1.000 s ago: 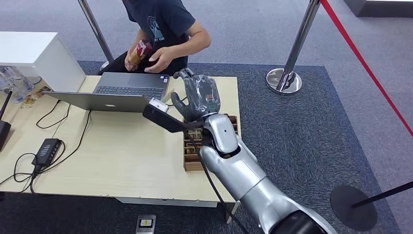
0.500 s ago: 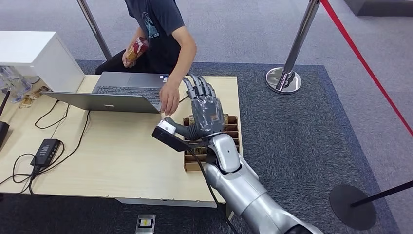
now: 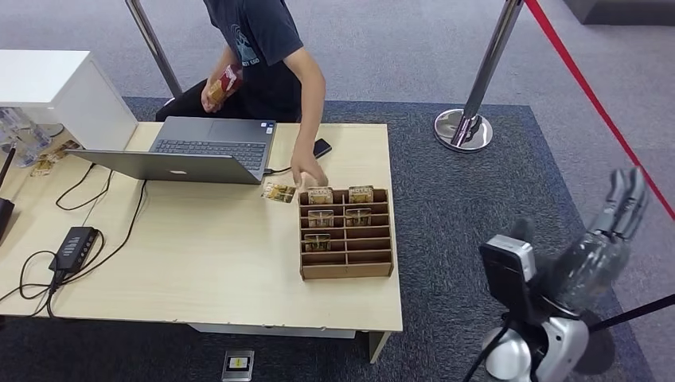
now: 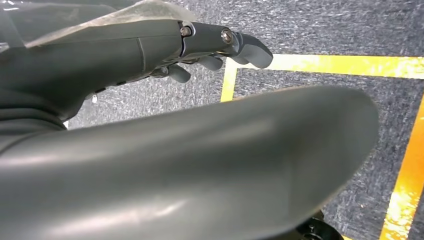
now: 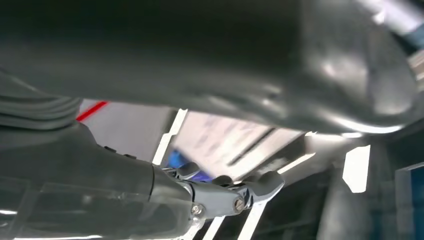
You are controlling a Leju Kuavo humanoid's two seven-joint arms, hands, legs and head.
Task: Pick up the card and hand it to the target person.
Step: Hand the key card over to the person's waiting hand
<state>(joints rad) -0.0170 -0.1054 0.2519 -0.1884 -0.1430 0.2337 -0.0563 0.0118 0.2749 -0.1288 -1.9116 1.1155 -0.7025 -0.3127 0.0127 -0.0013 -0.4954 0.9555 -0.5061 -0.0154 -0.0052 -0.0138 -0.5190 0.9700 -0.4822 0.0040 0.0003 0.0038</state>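
Observation:
A small yellowish card point(image 3: 278, 192) lies flat on the wooden table point(image 3: 199, 270), just left of the wooden card rack point(image 3: 346, 267). A person in a dark shirt point(image 3: 267, 48) sits behind the table, with one hand point(image 3: 307, 172) down at the rack's far left corner, beside that card. Several more cards stand in the rack's slots. My right hand point(image 3: 601, 247) is off the table at the lower right, raised over the carpet with fingers spread and nothing in it. In the left wrist view my left hand point(image 4: 150, 50) hangs over the carpet, fingers loosely extended and empty.
An open laptop point(image 3: 187, 151) and a dark phone point(image 3: 321, 147) lie at the table's far side. A black adapter with cables point(image 3: 76, 245) sits at the left. Stanchion posts point(image 3: 470, 119) with a red rope point(image 3: 593, 99) stand on the right, a dark base point(image 3: 577, 334) near my right arm.
My right arm has swung from above the rack out to the lower right, off the table. The person's hand has come down to the rack, and a card now lies beside it.

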